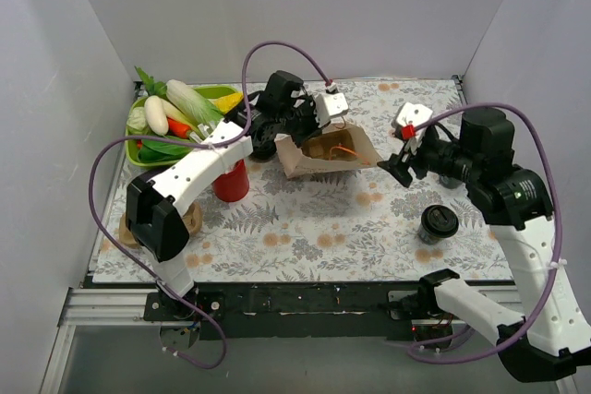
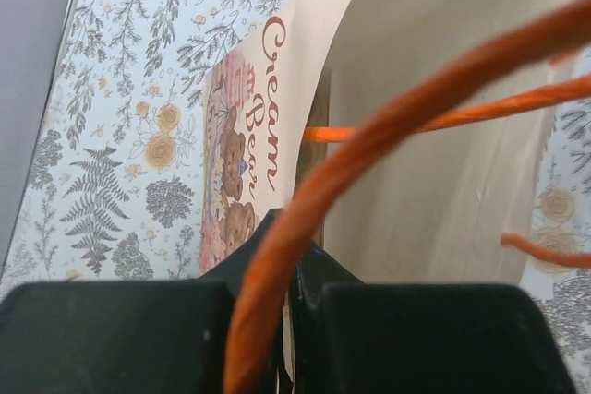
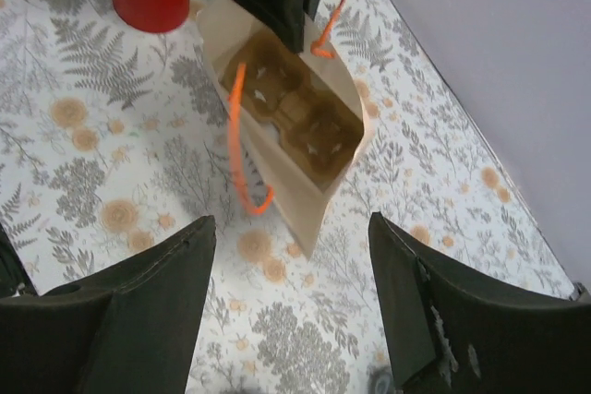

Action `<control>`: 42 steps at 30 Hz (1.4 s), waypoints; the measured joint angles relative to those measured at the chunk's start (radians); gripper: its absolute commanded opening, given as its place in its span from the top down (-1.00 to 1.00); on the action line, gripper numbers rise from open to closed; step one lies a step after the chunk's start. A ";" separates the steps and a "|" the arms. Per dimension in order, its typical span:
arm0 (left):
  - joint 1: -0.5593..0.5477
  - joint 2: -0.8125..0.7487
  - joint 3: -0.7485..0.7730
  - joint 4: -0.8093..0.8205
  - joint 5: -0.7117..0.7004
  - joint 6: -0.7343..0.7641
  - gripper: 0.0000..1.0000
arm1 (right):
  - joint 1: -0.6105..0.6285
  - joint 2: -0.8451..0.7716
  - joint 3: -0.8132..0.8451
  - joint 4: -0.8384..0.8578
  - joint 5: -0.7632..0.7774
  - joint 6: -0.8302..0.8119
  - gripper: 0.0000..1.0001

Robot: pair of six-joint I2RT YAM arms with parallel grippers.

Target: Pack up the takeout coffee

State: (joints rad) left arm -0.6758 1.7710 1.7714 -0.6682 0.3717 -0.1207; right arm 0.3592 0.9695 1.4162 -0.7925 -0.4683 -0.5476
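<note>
Seen from above, the small black paper cup with a round black plastic lid (image 1: 439, 223) stands upright on the flowery tablecloth (image 1: 305, 228). It is near the front right, well apart from the brown paper bag with orange string handles (image 1: 328, 152) in the middle. The right claw (image 1: 399, 169) hangs between the cup and the bag and touches neither. The left claw (image 1: 280, 138) is at the bag's left edge. A red plastic cup (image 1: 231, 180) stands just left of the bag, and a green tray of vegetables (image 1: 214, 92) sits in the far left corner. From the left wrist, the left claw is squeezed tight on the bag's rim, and one orange string passes in front of the claw. The bag's mouth is open beside it. From the right wrist, the right claw's two black fingers (image 3: 157, 292) are spread wide with nothing between them. They look down into the bag, where a brown cardboard cup holder (image 3: 291, 117) with round holes sits. I think the next job is for the right claw to go over to the lidded cup. It should squeeze the cup's sides softly below the lid, so the lid does not pop off. Then it should carry the cup upright, keep clear of the loose orange string, and lower it into a hole of the holder. The left claw should hold the bag firm so it does not tip.
</note>
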 measured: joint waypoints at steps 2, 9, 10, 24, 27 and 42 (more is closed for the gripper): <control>-0.012 -0.026 -0.064 0.050 -0.035 0.033 1.00 | 0.000 -0.047 -0.040 -0.018 0.037 -0.022 -0.47; -0.027 -0.090 -0.128 0.135 -0.092 0.069 1.00 | -0.006 -0.151 -0.251 -0.111 0.164 -0.042 -0.41; -0.027 -0.098 -0.129 0.138 -0.095 0.067 1.00 | -0.006 -0.150 -0.252 -0.135 0.176 -0.038 -0.41; -0.027 0.046 0.137 0.028 -0.016 -0.150 1.00 | -0.197 -0.074 -0.252 -0.405 0.326 -0.005 -0.81; -0.027 0.074 0.154 -0.008 0.000 -0.180 1.00 | -0.268 -0.049 -0.254 -0.430 0.344 -0.006 -0.84; -0.019 0.083 0.114 -0.058 0.011 -0.273 1.00 | -0.502 0.179 -0.308 -0.399 0.385 0.000 -0.96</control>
State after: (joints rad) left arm -0.6952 1.8538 1.8851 -0.7258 0.3828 -0.3935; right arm -0.1432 1.1488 1.1084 -1.1919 -0.0830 -0.5480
